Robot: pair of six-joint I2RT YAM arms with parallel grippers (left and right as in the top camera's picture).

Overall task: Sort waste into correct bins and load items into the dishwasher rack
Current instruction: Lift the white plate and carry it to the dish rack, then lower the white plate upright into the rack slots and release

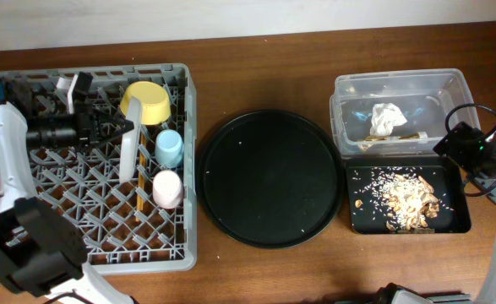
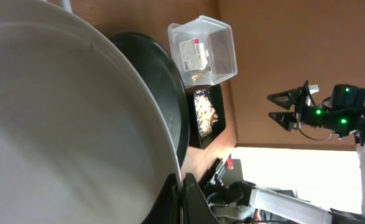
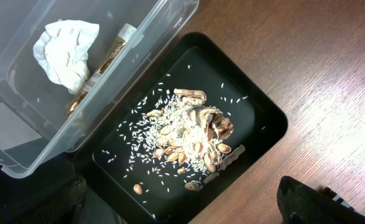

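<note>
- Grey plastic is what we see first: the dish rack (image 1: 95, 245) sits on the left of the wooden table (image 1: 273, 59) and is the biggest thing there.
- In the rack's far right corner a yellow bowl (image 1: 146, 101) sits upside down. Just nearer than it a blue cup (image 1: 169, 149) and a pink cup (image 1: 166, 189) stand one behind the other.
- Left of the pink cup we make out thin wooden chopsticks (image 1: 138, 203) lying along the grid.
- The left claw (image 2: 181, 186) is clamped on the rim of a pale plate (image 2: 58, 124). From above we see the plate on edge over the middle of the rack, left of the cups.
- A big round black tray (image 1: 269, 177) lies in the middle of the table, just beside the rack.
- On the far right stands a clear tub (image 1: 400, 84) holding a crumpled white tissue (image 1: 388, 118) and a small wrapper scrap (image 3: 110, 56).
- Touching the tub's near side is a shallow black tray (image 1: 455, 221). In it we see a heap of tan food scraps (image 1: 408, 198) among scattered white grains.
- The right claw (image 2: 278, 106) hangs above the right end of the tub and tray. Its fingers stand wide apart and hold nothing.
</note>
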